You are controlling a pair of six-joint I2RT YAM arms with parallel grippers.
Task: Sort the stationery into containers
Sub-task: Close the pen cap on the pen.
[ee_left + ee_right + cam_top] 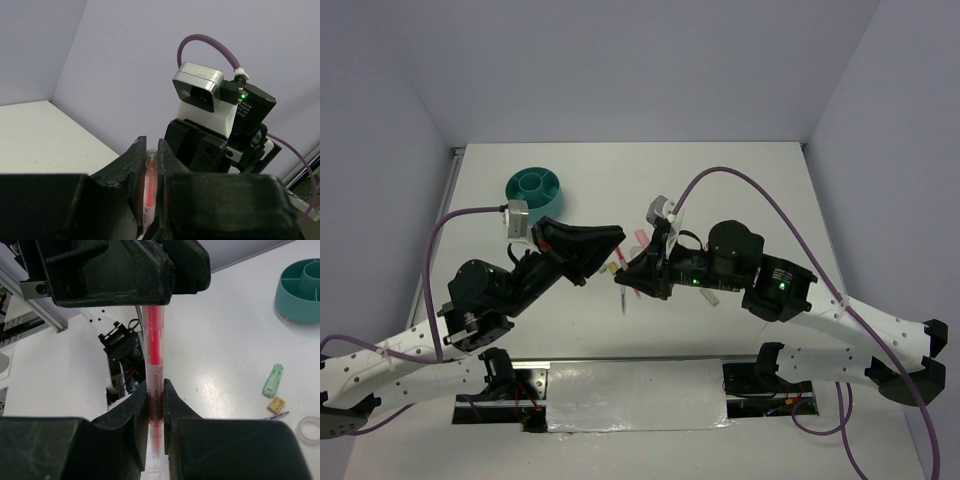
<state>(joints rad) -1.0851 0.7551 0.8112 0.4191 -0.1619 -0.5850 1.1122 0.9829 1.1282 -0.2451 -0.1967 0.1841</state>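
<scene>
As both arms meet over the middle of the worktop [740, 185], I log one pink highlighter [154, 340] held between them, clear of the surface.

Left gripper [151, 152]: the fingers are clamped on one end of the highlighter. From the left wrist view the barrel runs up between the two pads, its clear tip just showing above them.

Right gripper [155, 390]: it is closed on the other, printed end of the same highlighter. From the right wrist view the barrel runs straight from these fingers up into the left gripper's (both arms grip it at once, one at each end).

Beyond the left fingers I see the right arm's wrist camera [197, 90] with its purple cable [207, 42], so the two tools face each other, very close.

Teal organizer [533, 187]: it sits near the far edge of the worktop, toward the left corner, well apart from both grippers. I can see nothing in the compartments that show.

Loose on the worktop in the right wrist view:
- mint-green block [273, 380], lying flat
- beige block [276, 404], just beside it
- thin pen [276, 415], only its tip showing
- white tape ring [309, 429], near the beige block

Which worktop edge these lie nearest I cannot tell.
</scene>
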